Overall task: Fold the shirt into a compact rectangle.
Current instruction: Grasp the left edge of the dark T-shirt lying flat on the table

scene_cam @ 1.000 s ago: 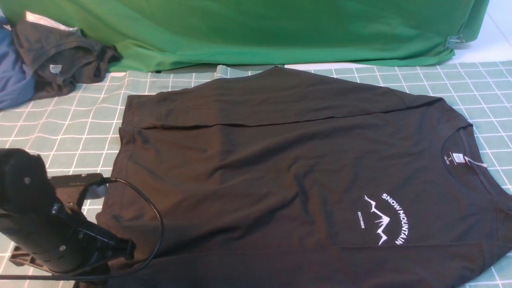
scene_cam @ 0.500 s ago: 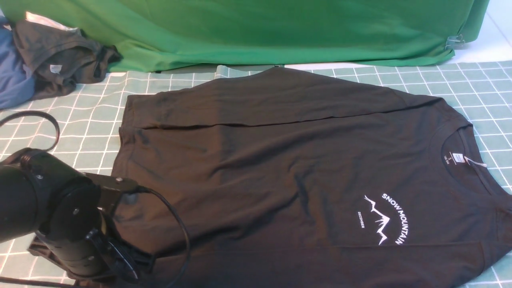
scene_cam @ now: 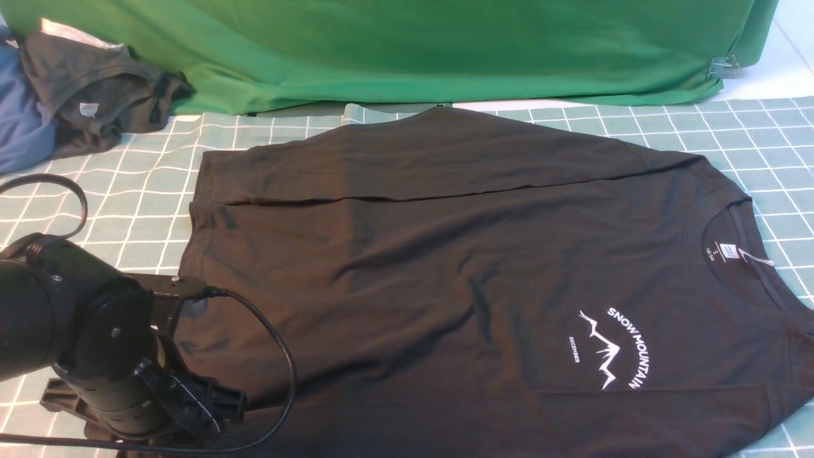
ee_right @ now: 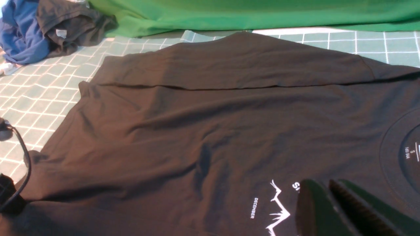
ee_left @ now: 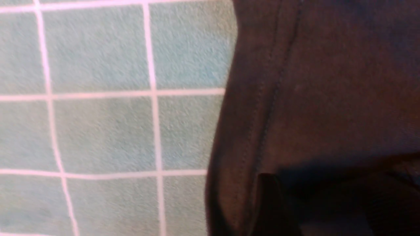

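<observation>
The black shirt (scene_cam: 445,254) lies spread flat on the checked mat (scene_cam: 114,191). Its neck with the white label (scene_cam: 725,249) is to the right and its hem to the left. The far sleeve is folded in over the body, and the near sleeve lies along the front edge. My left arm (scene_cam: 95,343) hangs low over the hem's near left corner. In the left wrist view the left gripper (ee_left: 323,186) sits in deep shadow on the shirt (ee_left: 328,82), its fingers (ee_left: 270,200) apart. My right gripper (ee_right: 321,183) hovers shut and empty outside the front view.
A dark grey-brown garment (scene_cam: 95,89) and a blue cloth (scene_cam: 19,121) are heaped at the back left. The big green cloth (scene_cam: 413,44) runs along the back, with a metal clip (scene_cam: 722,63) at its right end. The left arm's cable (scene_cam: 280,356) loops over the shirt.
My left arm tilted right over the hem corner, then eased back a little. Its cable loop now reaches farther onto the shirt. The shirt itself lies as before.
</observation>
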Tool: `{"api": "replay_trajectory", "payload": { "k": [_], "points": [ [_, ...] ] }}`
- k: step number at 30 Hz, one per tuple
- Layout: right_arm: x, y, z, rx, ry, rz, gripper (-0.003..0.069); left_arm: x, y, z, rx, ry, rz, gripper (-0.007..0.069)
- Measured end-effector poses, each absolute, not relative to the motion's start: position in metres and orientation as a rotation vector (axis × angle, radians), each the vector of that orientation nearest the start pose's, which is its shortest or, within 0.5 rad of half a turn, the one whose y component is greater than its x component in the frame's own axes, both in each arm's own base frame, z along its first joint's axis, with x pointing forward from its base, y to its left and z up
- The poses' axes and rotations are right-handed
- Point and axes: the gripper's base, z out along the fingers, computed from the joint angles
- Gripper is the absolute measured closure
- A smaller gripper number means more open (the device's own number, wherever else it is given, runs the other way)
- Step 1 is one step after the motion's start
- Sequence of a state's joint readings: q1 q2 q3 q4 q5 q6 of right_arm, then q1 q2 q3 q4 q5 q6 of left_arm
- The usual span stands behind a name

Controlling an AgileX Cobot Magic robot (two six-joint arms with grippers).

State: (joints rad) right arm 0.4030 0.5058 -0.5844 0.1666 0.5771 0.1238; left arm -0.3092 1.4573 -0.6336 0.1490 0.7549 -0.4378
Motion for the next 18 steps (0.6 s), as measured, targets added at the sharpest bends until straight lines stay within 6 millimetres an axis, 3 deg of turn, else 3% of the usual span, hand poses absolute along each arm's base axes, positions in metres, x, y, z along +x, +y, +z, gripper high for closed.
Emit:
{"api": "replay_trajectory", "payload": {
  "k": [6, 11, 14, 18],
  "points": [
    [0.087, 0.046, 0.321, -0.201, 2.001, 0.518, 0.06, 0.209, -0.06, 0.154, -0.081, 3.085, 0.078, 0.0215],
    [0.087, 0.046, 0.321, -0.202, 2.001, 0.518, 0.0594, 0.211, -0.061, 0.152, -0.07, 3.094, 0.085, 0.0239],
    [0.087, 0.046, 0.321, -0.203, 2.001, 0.517, 0.0589, 0.211, -0.061, 0.153, -0.064, 3.093, 0.079, 0.0353],
    [0.087, 0.046, 0.321, -0.204, 2.002, 0.516, 0.0584, 0.207, -0.06, 0.158, -0.045, 3.095, 0.085, 0.0568]
  ]
}}
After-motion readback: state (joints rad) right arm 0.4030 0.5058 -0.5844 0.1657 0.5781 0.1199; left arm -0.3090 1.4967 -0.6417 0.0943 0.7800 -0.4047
